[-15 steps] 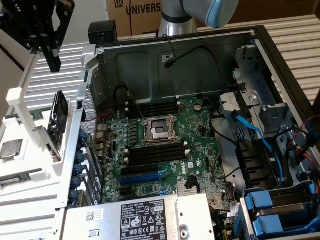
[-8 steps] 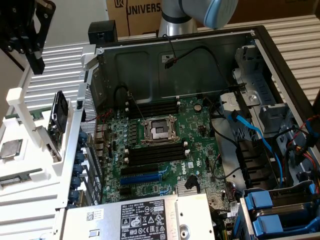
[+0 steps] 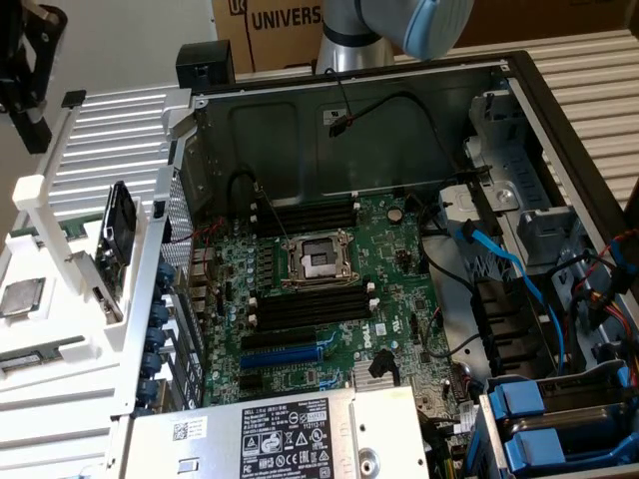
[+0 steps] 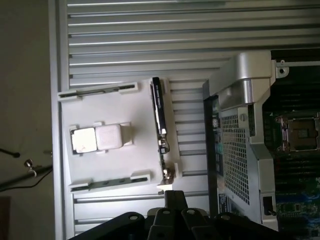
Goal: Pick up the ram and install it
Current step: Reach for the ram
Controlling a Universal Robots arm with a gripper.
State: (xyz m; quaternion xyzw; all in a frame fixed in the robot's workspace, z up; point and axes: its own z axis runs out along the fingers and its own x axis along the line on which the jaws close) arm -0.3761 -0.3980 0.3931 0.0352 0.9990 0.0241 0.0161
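Two ram sticks (image 4: 110, 183) seated edge-up in white tray (image 4: 140, 155) at exterior view's left, outside the computer case (image 3: 399, 100). Long axis left-to-right, roughly parallel to black memory slots (image 3: 305, 215) on the board, well apart to the right. Gripper (image 4: 174, 200) closed, empty, hanging over the tray; sticks below it, untouched, no contact.

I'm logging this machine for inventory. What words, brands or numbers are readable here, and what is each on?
"UNIVERS": on the cardboard box, the rest hidden behind the robot arm.
Black sticker on the power supply: print too small to read.
Motherboard markings: "DELL", the rest too small to read.
Wrist view: nothing readable.
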